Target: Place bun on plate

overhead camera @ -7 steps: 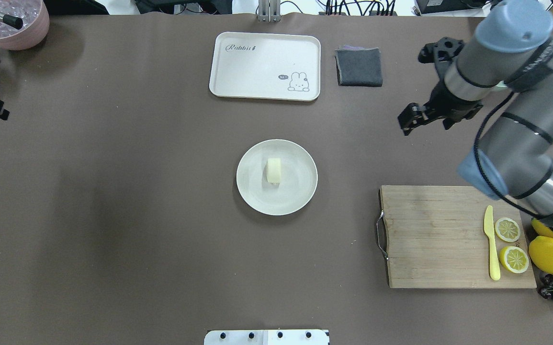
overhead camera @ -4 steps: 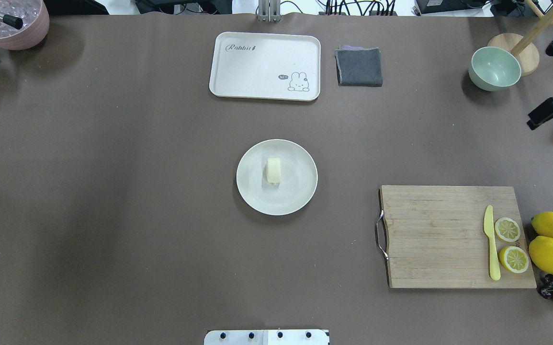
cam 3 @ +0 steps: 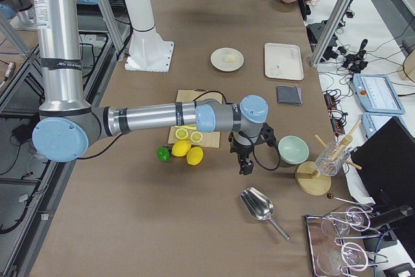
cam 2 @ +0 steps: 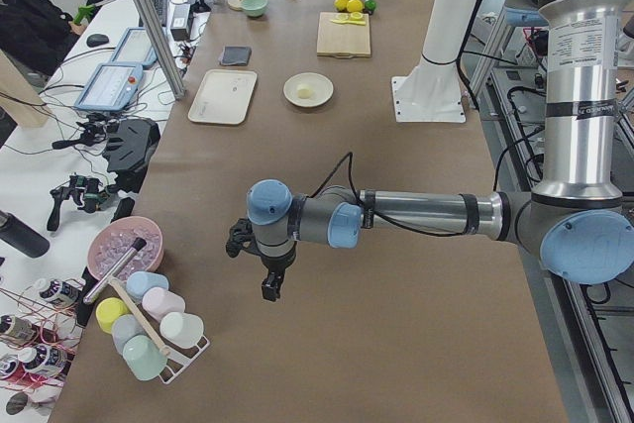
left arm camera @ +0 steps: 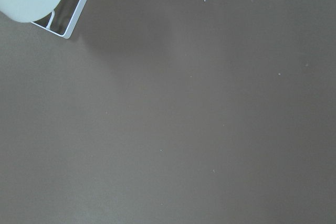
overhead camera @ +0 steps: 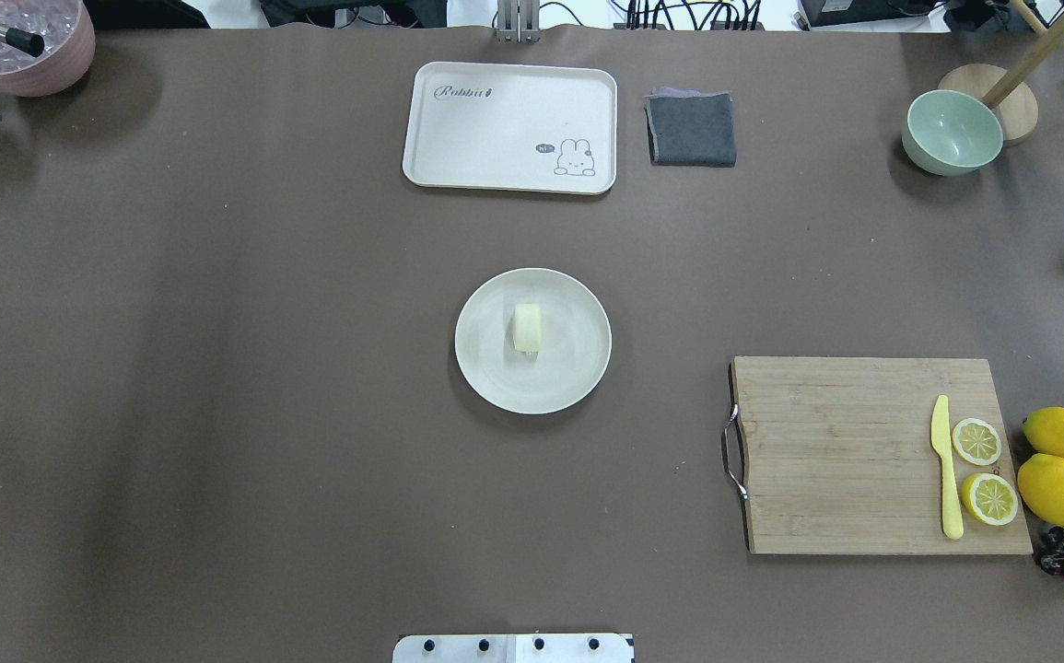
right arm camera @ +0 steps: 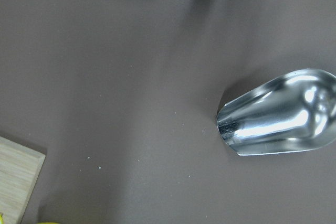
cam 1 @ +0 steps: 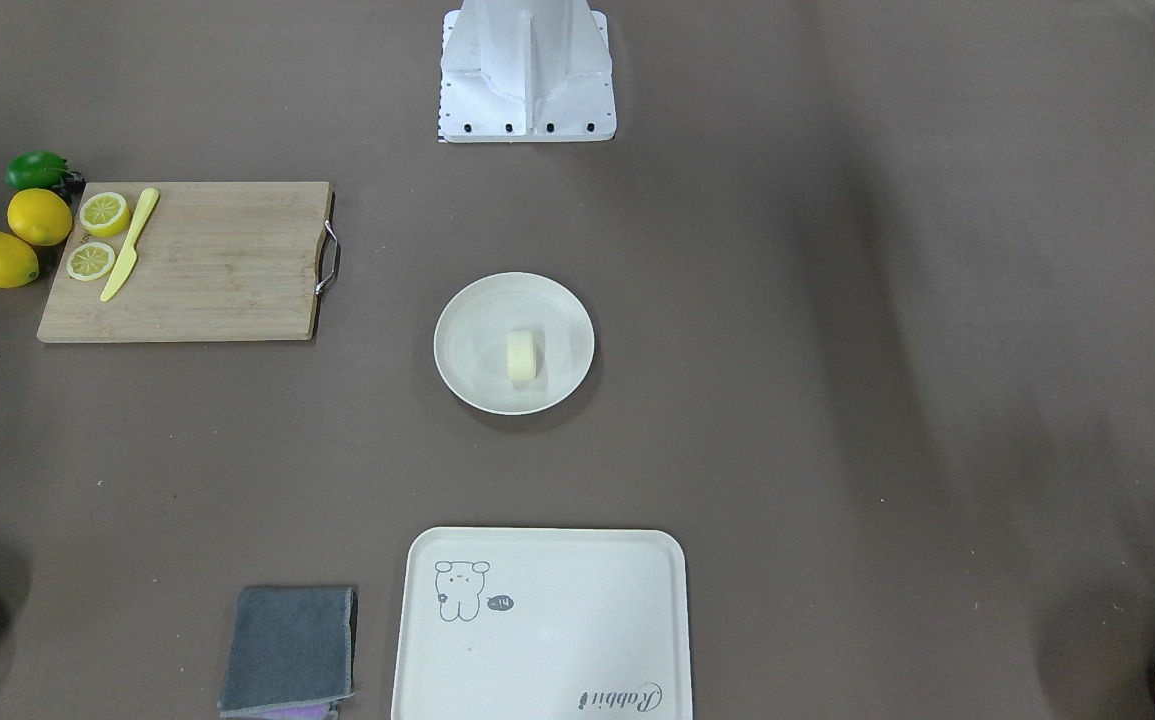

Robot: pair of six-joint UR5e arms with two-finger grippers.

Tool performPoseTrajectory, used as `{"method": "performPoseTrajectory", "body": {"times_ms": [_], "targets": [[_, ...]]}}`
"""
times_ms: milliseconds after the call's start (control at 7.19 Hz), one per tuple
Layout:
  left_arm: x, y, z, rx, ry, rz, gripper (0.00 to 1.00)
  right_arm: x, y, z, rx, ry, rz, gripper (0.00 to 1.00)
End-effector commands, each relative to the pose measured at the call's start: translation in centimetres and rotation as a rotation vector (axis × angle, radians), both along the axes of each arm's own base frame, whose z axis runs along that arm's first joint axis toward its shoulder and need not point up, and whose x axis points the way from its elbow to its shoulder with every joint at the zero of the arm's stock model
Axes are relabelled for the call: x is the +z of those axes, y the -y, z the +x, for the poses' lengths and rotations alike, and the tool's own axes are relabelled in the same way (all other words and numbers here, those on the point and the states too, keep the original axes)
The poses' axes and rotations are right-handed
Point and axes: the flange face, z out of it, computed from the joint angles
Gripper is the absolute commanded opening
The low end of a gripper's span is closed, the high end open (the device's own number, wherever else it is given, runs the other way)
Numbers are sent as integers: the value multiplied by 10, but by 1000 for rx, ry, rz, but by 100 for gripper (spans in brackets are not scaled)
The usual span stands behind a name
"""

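The pale cream bun [overhead camera: 527, 328] lies near the middle of the round off-white plate [overhead camera: 578, 387] at the table's centre, with nothing touching it. The front view shows the same bun [cam 1: 522, 356] on the plate [cam 1: 467, 385]. Neither gripper appears in the overhead or front view. My left gripper [cam 2: 269, 289] hangs over bare table far from the plate [cam 2: 319, 79], near a cup rack. My right gripper [cam 3: 246, 167] hovers at the opposite end, beyond the cutting board. I cannot tell whether either one is open or shut.
A cream tray [overhead camera: 510, 126] and a folded grey cloth [overhead camera: 691, 129] lie behind the plate. A wooden cutting board [overhead camera: 845, 456] holds a yellow knife [overhead camera: 946, 465] and lemon halves, with whole lemons [overhead camera: 1055, 488] beside it. A green bowl [overhead camera: 952, 132] and a metal scoop [right arm camera: 281, 114] lie near the right arm.
The right arm has swung out of the overhead view to the right, uncovering the green bowl and lemons. The left gripper has left the left edge. Bun and plate have not moved.
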Motion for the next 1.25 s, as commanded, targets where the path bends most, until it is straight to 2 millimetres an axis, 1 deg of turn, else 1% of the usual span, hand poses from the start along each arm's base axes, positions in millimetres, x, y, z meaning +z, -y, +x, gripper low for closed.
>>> {"method": "performPoseTrajectory", "body": {"times_ms": [0,278,417,557,696,1113], "targets": [[5,-1,-2,-16,6,-21,98,18,-17,4,0,30,-39,100],[-3,2,-2,-16,1,-6,98,19,-22,3,4,43,-46,100],[-8,4,-1,-15,-3,5,98,19,-25,1,3,85,-59,100],[-11,5,-1,-15,-2,11,98,31,-30,2,1,77,-75,100],[-11,5,-1,-13,-3,12,98,32,-33,11,17,75,-76,100],[-22,8,-1,-12,-7,36,98,38,-37,21,35,53,-81,100]]}}
